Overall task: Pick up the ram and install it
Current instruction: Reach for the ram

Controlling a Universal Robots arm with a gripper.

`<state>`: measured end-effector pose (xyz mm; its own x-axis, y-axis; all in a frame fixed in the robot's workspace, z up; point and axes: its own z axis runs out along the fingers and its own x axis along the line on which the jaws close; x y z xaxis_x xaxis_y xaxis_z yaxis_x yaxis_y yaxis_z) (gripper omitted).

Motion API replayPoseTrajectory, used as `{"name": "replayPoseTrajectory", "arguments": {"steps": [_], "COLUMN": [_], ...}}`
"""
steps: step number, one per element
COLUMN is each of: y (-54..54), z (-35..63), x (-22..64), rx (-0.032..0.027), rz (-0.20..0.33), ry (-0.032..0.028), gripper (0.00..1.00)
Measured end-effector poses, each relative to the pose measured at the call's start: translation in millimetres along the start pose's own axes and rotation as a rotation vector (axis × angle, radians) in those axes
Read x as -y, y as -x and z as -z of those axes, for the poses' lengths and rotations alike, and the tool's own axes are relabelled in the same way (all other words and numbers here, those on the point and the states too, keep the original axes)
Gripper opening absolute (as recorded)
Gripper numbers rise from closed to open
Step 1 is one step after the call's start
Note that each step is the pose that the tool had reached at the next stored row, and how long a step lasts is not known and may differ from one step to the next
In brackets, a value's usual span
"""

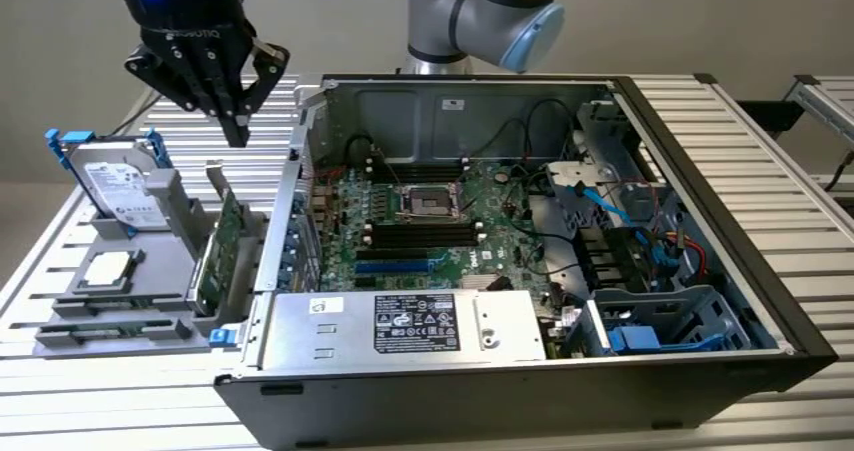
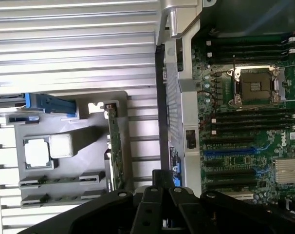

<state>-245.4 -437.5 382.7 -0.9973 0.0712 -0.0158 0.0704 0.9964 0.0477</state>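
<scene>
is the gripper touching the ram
Apart. In the exterior view the shut gripper hangs high above the ram lying in the grey holder.

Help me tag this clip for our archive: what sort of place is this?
Probably a robotics lab bench for computer assembly: an open PC case with exposed motherboard on a slatted metal table, a grey parts holder beside it, a robot gripper above that.

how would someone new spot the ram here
Find the open computer case, then the gray tray beside it on the exterior view's left. The ram lies at the tray's near end, just past the square silver processor. It is a thin, low green strip, unlike the taller green card standing on edge along the tray's case side.
</scene>
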Motion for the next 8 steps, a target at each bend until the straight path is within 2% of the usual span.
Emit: {"name": "replayPoseTrajectory", "arguments": {"steps": [8], "y": [-29.1], "z": [-3.6], "x": [7.7], "rx": [0.0001], "rz": [0.0], "ry": [-0.0004], "gripper": [0.11]}}
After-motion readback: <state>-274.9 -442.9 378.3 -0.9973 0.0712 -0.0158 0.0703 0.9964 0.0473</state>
